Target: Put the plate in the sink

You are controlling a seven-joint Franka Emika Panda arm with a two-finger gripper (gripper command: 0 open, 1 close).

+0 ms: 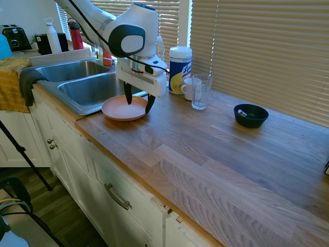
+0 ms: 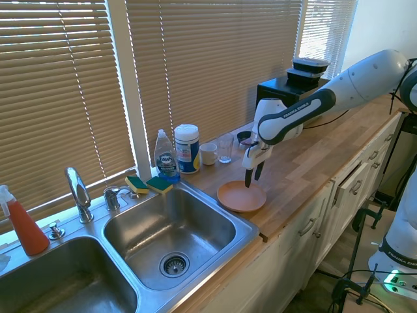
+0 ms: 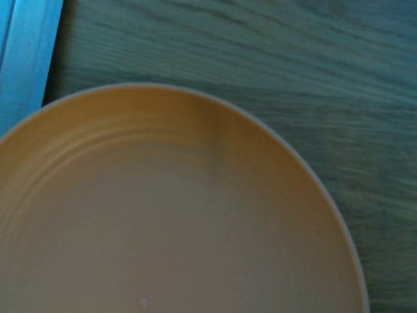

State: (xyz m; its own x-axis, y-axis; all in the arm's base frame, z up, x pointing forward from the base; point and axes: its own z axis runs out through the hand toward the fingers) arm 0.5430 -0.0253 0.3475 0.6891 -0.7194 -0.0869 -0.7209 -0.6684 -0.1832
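The salmon-orange plate (image 1: 121,109) (image 2: 240,196) lies flat on the wooden counter, right beside the rim of the sink (image 1: 78,107) (image 2: 246,227). My gripper (image 1: 139,102) (image 2: 253,176) hangs low over the plate's far edge, pointing down and open. One finger is over the plate's inside and the other is just outside its rim. Nothing is held. In the wrist view the plate (image 3: 163,228) fills most of the picture, with a strip of the sink's metal edge (image 3: 26,59) beside it.
A wipes canister (image 1: 180,69), a white mug (image 1: 189,88) and a clear glass (image 1: 200,91) stand behind the plate by the blinds. A dark bowl (image 1: 251,115) sits further along. Dish soap (image 2: 166,156), sponges (image 2: 150,184) and the faucet (image 2: 78,192) line the sink's back.
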